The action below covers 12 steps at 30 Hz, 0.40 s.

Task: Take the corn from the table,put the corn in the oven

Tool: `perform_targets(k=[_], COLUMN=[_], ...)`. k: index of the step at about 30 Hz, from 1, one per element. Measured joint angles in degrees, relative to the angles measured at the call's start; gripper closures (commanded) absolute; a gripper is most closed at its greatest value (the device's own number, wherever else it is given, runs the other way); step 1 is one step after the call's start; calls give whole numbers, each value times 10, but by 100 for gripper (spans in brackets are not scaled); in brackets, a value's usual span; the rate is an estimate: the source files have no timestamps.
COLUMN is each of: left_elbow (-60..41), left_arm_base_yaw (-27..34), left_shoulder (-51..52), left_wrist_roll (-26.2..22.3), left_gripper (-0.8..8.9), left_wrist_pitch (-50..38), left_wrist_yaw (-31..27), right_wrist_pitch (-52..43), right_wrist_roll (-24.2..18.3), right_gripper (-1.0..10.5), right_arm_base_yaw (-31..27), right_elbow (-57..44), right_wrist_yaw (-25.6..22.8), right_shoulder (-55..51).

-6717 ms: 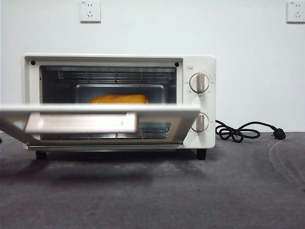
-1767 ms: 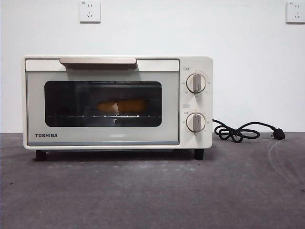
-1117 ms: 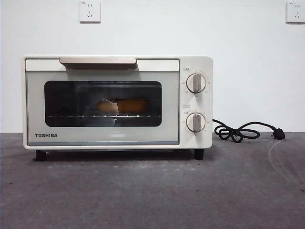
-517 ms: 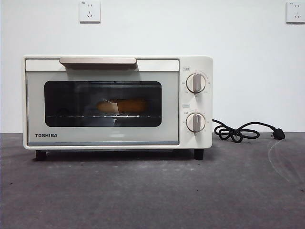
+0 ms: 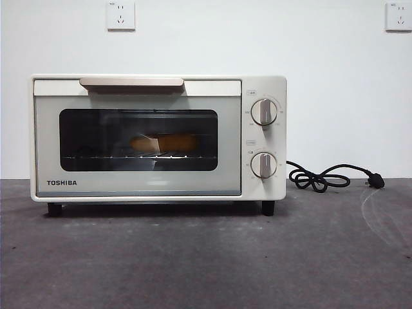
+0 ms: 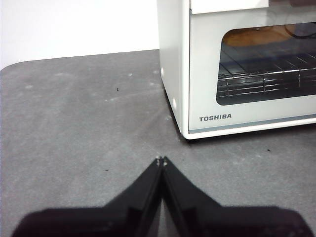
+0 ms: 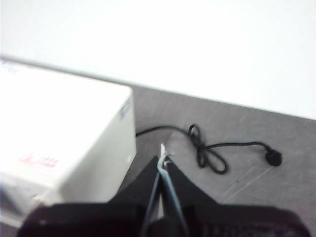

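A white wall with two sockets (image 5: pixel 121 15) backs the dark grey table (image 5: pixel 206 257). The corn (image 5: pixel 165 142) lies on the wire rack inside the oven (image 5: pixel 158 137), dim orange behind the dark glass of the shut door, roughly mid-width. The beige handle (image 5: pixel 131 82) runs along the door's top edge, and two knobs (image 5: pixel 263 111) sit one above the other on the panel beside it. The black cord (image 5: pixel 325 177) lies coiled on the table by the oven's knob side. The left gripper (image 6: pixel 160 160) hangs over bare table near the oven's front corner, jaws pressed together, empty. The right gripper (image 7: pixel 163 159) is beside the oven's side wall, near the cord, jaws likewise together and empty.
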<state>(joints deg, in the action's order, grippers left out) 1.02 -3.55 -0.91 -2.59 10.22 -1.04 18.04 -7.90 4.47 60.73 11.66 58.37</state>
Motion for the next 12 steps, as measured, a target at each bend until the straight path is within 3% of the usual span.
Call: perform_targets(k=[7,12], left_elbow=[0,0], left_arm_base_yaw=[0,0], left_shoulder=[0,0], left_wrist_roll=[0,0], left_gripper=[816,817], left_wrist_pitch=[0,0], left_wrist_yaw=[0,0], right_wrist_pitch=[-31,-158], right_wrist_roll=[8,11], right_gripper=[962,962], right_arm_base_yaw=[-77,-99], right_elbow=[-188,-367], right_wrist_yaw=[-24,-27], right_shoulder=[-110,-233])
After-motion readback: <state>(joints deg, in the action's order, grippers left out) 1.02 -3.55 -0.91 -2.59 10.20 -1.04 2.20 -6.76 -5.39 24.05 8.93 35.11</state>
